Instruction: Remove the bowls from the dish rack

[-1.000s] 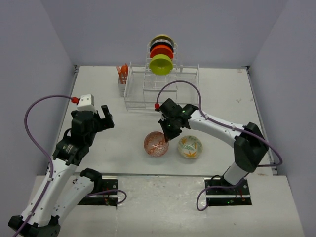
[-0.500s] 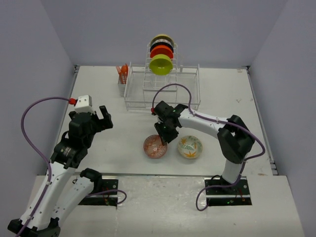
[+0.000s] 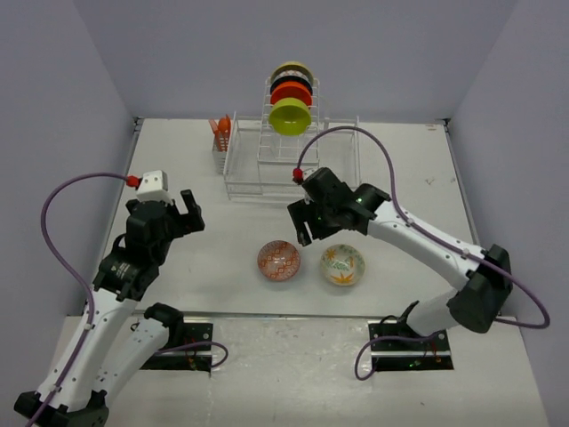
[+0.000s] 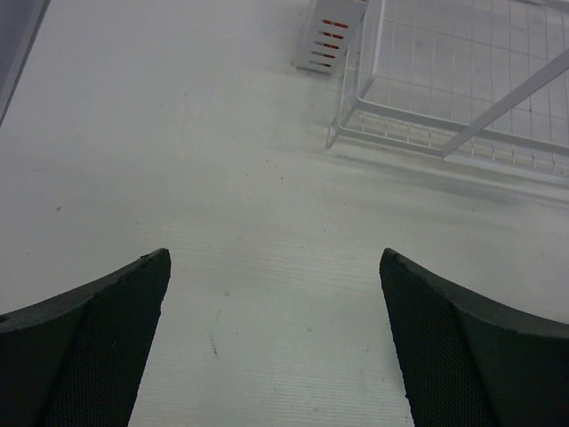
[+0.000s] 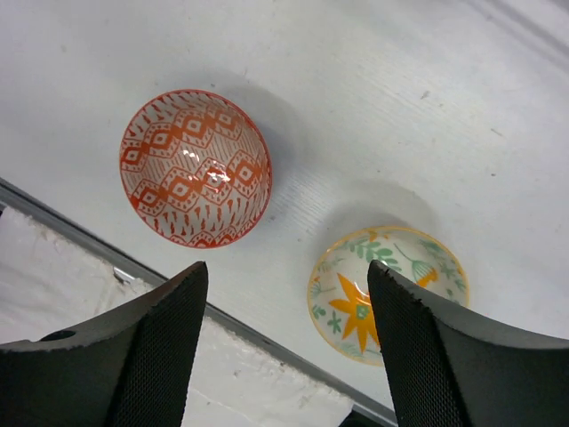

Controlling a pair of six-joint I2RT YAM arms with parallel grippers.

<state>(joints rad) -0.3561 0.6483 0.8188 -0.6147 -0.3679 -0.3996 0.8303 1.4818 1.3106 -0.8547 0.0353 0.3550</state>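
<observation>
On the near part of the table (image 3: 404, 169): two bowls are sitting upright, side by side but not touching, the red-white patterned bowl (image 3: 279, 260) (image 5: 196, 167) on the left and the orange-leaf bowl (image 3: 342, 264) (image 5: 387, 294) on the right. Both are lying well apart from the dish rack (image 3: 240, 169) (image 4: 462, 89).
At the back of the table: the dish rack is holding four bowls on edge in its tall dividers. The lime green bowl (image 3: 290, 116) is facing forward at the front of the row, with the plain orange bowl (image 3: 292, 93) behind it. A dark bowl (image 3: 292, 81) and a pale bowl (image 3: 291, 68) are standing at the rear.
Right gripper (image 3: 305, 233) (image 5: 284, 347): it is hovering between the rack and the two bowls on the table. Its fingers are spread wide and carrying nothing, and its wrist camera is looking down on both bowls.
Left gripper (image 3: 182, 212) (image 4: 276, 347): it is hanging over bare table to the left of the rack, fingers spread and gripping nothing. Its wrist view is showing the rack's near corner.
Utensil cup (image 3: 220, 135): it is standing at the rack's left side, holding orange utensils that are no part of the job.
Step in hand: the right arm appears to be between bowls, with two of six out and four waiting.
Next move: it is calling for a reach to the raised row, probably to the lime green bowl, since that one is frontmost. The fingers need to close over its rim and lift it clear of the wires before carrying it away.
</observation>
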